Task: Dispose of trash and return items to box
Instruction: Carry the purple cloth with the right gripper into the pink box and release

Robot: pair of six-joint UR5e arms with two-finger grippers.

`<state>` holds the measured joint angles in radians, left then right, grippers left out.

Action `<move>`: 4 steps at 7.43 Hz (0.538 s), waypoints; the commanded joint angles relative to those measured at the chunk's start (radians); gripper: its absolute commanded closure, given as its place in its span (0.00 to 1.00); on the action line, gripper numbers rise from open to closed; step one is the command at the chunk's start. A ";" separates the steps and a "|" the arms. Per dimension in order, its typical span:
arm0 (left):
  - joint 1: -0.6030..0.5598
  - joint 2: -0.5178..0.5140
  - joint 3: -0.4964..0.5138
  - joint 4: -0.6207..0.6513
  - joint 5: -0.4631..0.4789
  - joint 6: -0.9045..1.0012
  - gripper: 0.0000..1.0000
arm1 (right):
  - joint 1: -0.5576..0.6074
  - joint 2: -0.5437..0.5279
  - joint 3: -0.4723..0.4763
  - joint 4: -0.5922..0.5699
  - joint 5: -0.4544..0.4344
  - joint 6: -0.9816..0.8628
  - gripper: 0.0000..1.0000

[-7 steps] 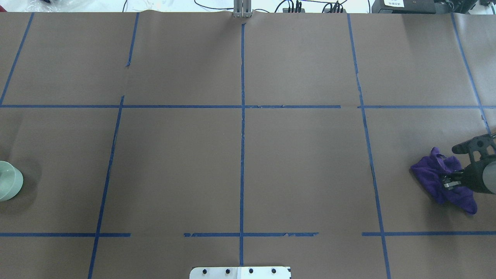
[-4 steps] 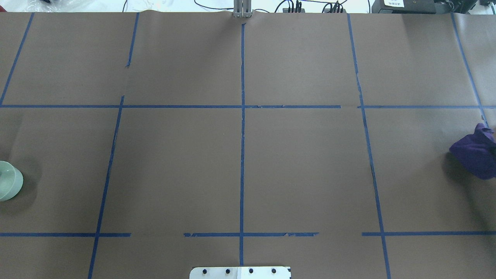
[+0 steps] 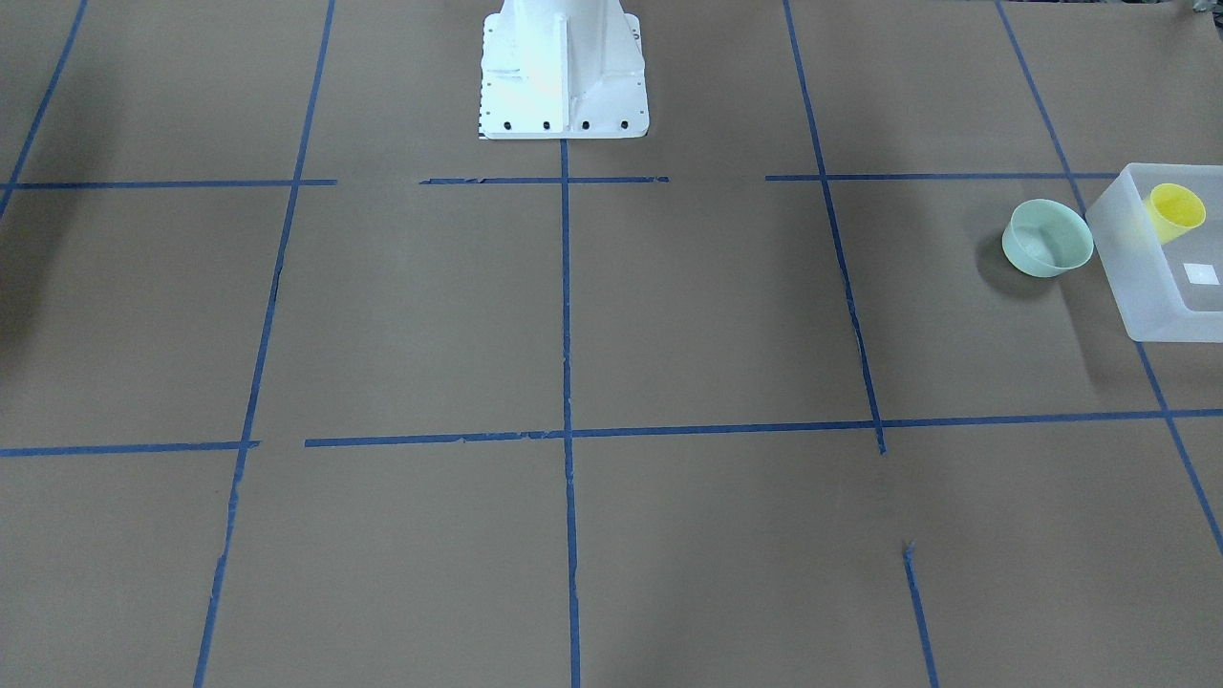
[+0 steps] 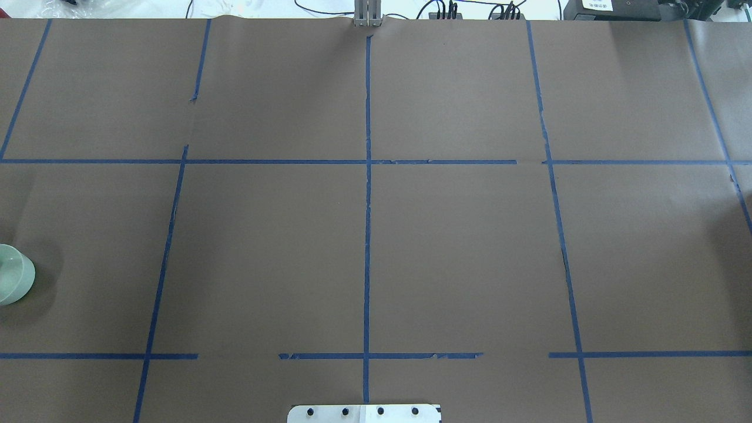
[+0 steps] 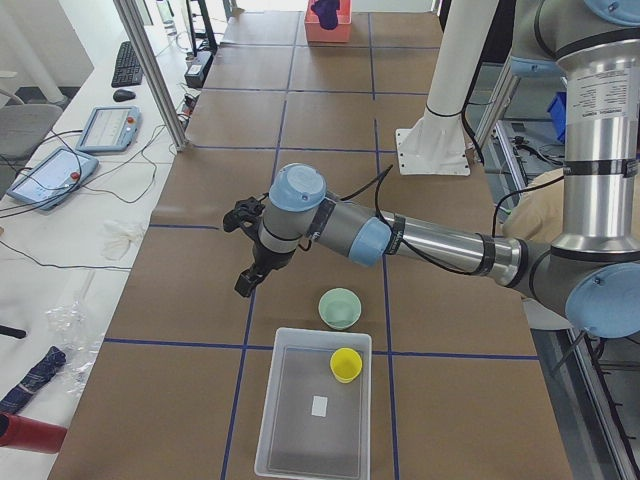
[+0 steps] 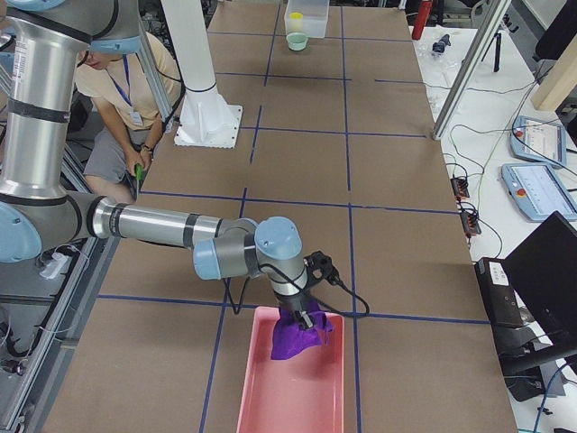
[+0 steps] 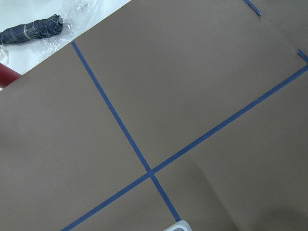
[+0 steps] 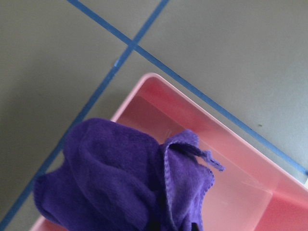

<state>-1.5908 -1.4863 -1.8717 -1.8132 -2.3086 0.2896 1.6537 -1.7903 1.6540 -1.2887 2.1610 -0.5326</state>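
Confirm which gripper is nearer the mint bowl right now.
Left. The left gripper hovers just off the mint bowl, beside the box; the right gripper is at the table's opposite end, holding a purple cloth over the pink tray.

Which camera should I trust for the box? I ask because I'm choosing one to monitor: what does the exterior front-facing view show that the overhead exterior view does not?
Only the front-facing view shows the box, with the yellow cup inside it, and the whole of the bowl on the table just beside the box. Only the overhead view shows the cables beyond the table's far edge. Both show the bowl (cut by the frame's edge overhead), the blue tape lines and the robot base.
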 commanded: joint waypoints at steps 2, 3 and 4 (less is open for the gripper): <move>-0.001 0.003 -0.007 0.000 0.000 -0.001 0.00 | 0.044 0.026 -0.099 0.035 0.153 0.178 0.00; 0.000 0.001 -0.012 0.000 0.000 -0.021 0.00 | 0.022 0.028 -0.079 0.111 0.207 0.345 0.00; 0.009 0.003 -0.024 -0.006 0.000 -0.115 0.00 | -0.058 0.023 -0.010 0.180 0.206 0.563 0.00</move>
<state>-1.5890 -1.4843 -1.8845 -1.8145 -2.3088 0.2532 1.6651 -1.7649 1.5840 -1.1889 2.3378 -0.2139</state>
